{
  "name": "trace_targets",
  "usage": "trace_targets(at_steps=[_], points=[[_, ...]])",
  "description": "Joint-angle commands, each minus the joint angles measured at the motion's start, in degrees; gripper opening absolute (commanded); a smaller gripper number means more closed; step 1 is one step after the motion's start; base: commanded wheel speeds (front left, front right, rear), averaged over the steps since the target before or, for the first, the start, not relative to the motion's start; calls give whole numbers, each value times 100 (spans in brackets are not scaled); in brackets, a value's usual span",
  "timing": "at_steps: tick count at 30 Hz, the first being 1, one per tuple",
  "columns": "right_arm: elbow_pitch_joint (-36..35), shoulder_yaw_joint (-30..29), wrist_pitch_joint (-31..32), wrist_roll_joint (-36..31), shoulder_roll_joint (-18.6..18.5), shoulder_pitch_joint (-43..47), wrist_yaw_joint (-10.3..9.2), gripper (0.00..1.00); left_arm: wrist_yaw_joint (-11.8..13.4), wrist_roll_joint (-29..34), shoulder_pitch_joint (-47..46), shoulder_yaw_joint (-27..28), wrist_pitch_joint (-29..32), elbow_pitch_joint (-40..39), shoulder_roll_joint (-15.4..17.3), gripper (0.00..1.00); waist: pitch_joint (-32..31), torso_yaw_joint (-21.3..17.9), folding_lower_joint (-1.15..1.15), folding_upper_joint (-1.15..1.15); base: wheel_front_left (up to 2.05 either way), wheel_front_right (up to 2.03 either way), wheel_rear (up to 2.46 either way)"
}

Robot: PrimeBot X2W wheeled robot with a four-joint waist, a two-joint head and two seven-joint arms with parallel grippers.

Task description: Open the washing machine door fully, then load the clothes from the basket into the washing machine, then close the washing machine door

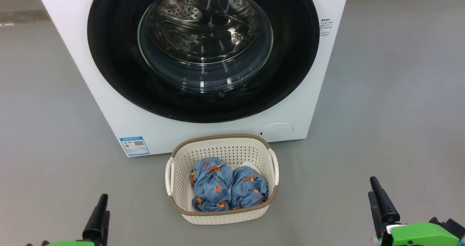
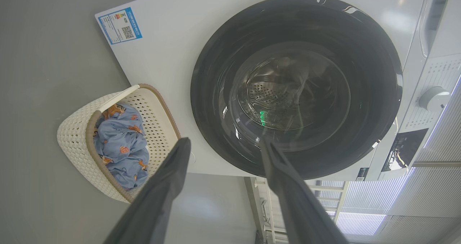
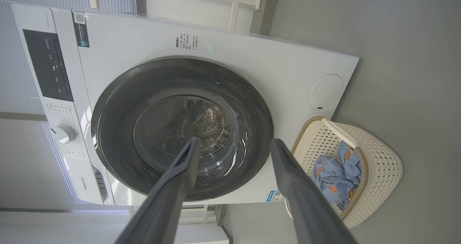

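Observation:
The washing machine (image 1: 91, 93) stands ahead, and its door (image 1: 109, 57), black-rimmed with a glass bowl, is shut flat against the front. The steel drum shows through the glass. On the floor just in front sits the cream basket (image 1: 225, 149) holding the clothes, two blue printed bundles (image 1: 214, 182) (image 1: 249, 191) side by side. My left gripper (image 1: 103, 198) is low at the left and my right gripper (image 1: 374, 182) low at the right, both well back from the basket. In the wrist views the left gripper (image 2: 225, 142) and right gripper (image 3: 235, 142) are open and empty, aimed at the door (image 2: 209, 92) (image 3: 115, 128).
Grey floor (image 1: 392, 111) spreads out on both sides of the machine. A blue label (image 1: 134, 145) and a round flap (image 1: 276, 130) sit low on its front. The control panel with a knob (image 3: 63, 134) runs along the machine's top edge.

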Motion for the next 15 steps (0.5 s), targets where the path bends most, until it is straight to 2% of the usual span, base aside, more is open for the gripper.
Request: trace_targets(at_steps=[1, 15], points=[[-152, 66, -62, -217, -67, -321, -1, 100, -9, 131, -280, 38, -69, -165, 179, 100, 0, 3, -1, 0, 0, 0, 0], [-167, 151, -280, -1439, -84, -440, -2, 100, -11, 1021, -318, 0, -289, -194, 339, 100, -2, 22, -1, 0, 0, 0, 0]])
